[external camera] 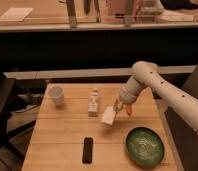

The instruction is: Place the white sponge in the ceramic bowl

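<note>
The gripper (114, 108) is hanging over the middle of the wooden table (57, 136), a little right of centre. It is clamping its fingers on the upper end of the white sponge (107, 118). The pale arm (159, 86) is reaching in from the right edge of the scene and bending down at the wrist towards the tabletop.

Starting from the left, a white cup (56, 96) is standing upright near the far left corner of the table, well apart from everything else. Further right, a small white bottle (94, 103) with a narrow top is lying on its side, just beside the sponge on its left and slightly behind it. The two are not touching. Nearer the front edge, a black flat object (87, 150) is lying on the wood with its long side pointing away from me, apart from the other items.

The sponge itself is hanging tilted from the gripper, its lower corner pointing down at the table between the bottle and the bowl. That corner is not touching the wood. Just right of the gripper, an orange object (128, 111) is peeking out, partly hidden behind the wrist.

At the front right, the ceramic bowl (145, 146) is sitting flat on the table, dark green with a lighter speckled inside, and nothing is lying in it. The sponge is up and to the left of it, not over its rim.
</note>
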Controlling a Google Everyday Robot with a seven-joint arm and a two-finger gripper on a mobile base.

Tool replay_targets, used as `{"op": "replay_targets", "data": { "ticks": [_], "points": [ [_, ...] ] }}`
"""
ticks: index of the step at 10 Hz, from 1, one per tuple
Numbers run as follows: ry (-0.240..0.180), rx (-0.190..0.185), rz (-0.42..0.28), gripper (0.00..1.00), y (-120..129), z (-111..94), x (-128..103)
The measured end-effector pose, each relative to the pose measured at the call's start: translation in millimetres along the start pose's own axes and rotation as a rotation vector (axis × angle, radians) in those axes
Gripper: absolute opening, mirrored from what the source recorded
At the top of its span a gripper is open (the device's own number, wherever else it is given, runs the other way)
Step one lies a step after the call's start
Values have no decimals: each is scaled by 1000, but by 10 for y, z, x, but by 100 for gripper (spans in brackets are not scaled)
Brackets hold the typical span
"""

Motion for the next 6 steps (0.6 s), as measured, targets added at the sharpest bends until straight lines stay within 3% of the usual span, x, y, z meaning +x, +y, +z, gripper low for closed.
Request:
{"op": "replay_targets", "data": {
  "ticks": [6],
  "points": [
    [2, 19, 80, 1, 557, -113, 128]
  ]
}}
